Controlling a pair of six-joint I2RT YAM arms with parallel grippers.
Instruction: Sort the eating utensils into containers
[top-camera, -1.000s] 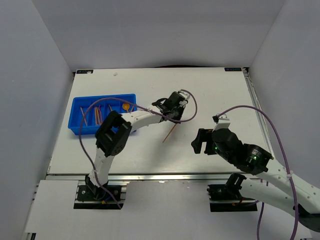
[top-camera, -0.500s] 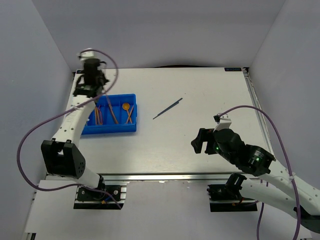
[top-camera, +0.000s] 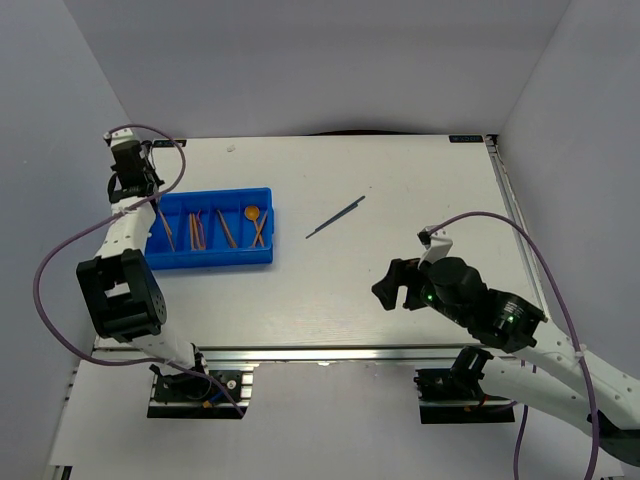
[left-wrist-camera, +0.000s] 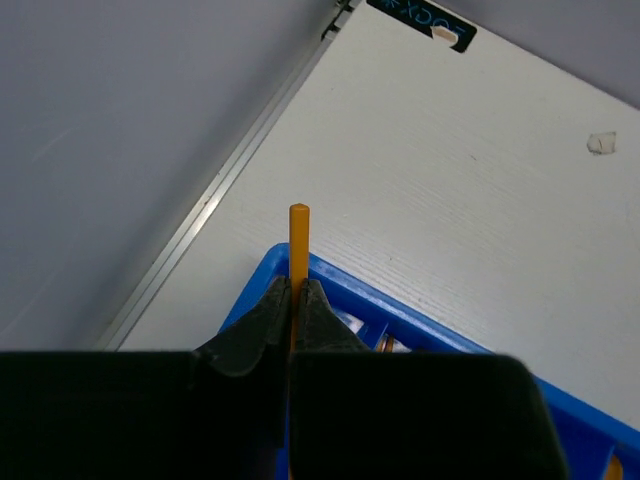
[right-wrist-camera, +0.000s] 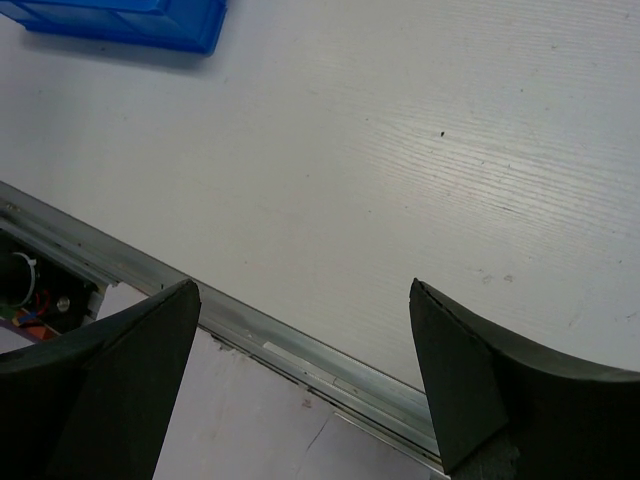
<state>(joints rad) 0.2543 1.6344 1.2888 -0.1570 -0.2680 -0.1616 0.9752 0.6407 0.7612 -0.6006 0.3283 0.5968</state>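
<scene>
The left gripper (left-wrist-camera: 292, 297), clamped on an orange stick (left-wrist-camera: 298, 235), hangs over the far left corner of the blue tray (left-wrist-camera: 345, 288), stick tip overshooting the rim, compartments lying to its right.

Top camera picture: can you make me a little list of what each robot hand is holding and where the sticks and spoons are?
left gripper: shut on an orange stick, by the far left corner of the blue tray
right gripper: open, holding nothing, above the table
in the tray: an orange spoon and several thin sticks
loose on the table: two dark sticks, lying to the right of the tray
</scene>
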